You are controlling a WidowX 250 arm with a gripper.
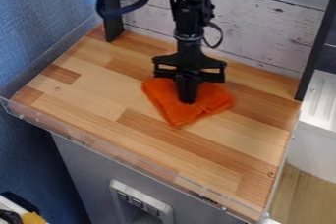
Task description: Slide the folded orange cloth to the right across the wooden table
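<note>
One blue wall [39,36] bounds the left of the frame. Beside it we see a clear rim [85,139] running along the near side of the wooden worktop [92,90], probably there to stop things sliding off. Toward the upper left, a black cable [134,8] loops out wide, which we take as slack for the arm [187,16] to move. Right of the worktop's middle lies an orange cloth [187,112], fairly flat on its left, folded and bunched on its right. The black gripper [187,100] points straight down over it, a posture that suits reaching something so low; its pincer is not spread, but we cannot tell whether it is pressed together or pinching fabric. Farther right, a dark post [316,36] stands at the worktop's edge, perhaps as frame support.
</note>
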